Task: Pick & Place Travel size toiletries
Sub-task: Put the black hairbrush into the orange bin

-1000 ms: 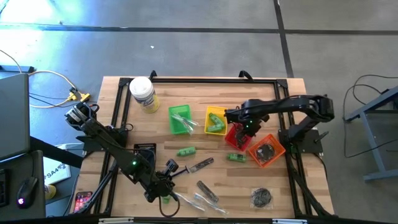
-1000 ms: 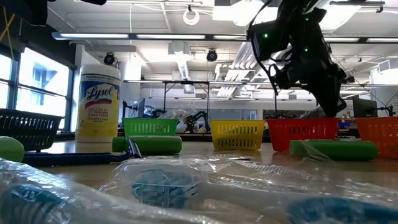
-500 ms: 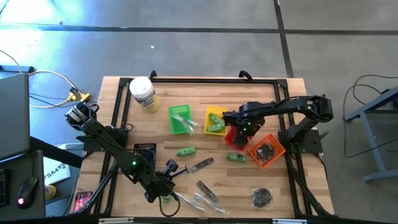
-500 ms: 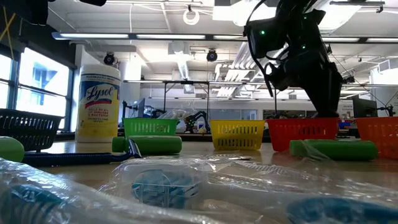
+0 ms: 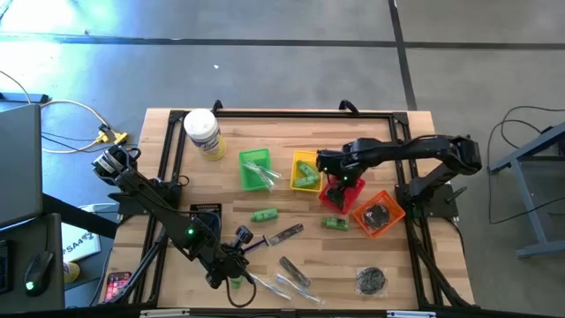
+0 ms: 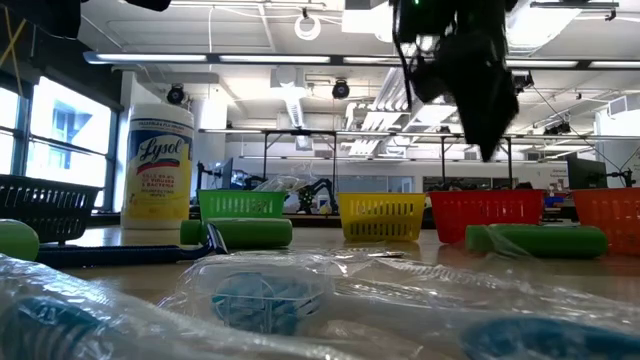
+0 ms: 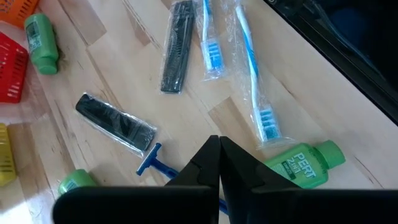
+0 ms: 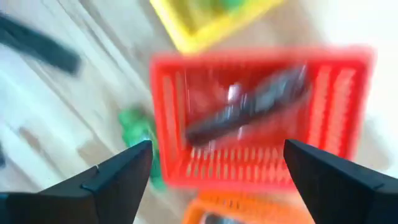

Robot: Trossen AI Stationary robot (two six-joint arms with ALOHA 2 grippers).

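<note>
Toiletries (image 5: 287,234) across wooden table (image 5: 402,132)

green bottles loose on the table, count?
3 green bottles: one mid-table, one by the red basket, one at the front edge by the left gripper. More may sit in baskets.

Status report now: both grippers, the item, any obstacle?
Right gripper open above red basket. Dark comb lies inside it. Left gripper shut, low over the table. Nothing in the way.
</note>
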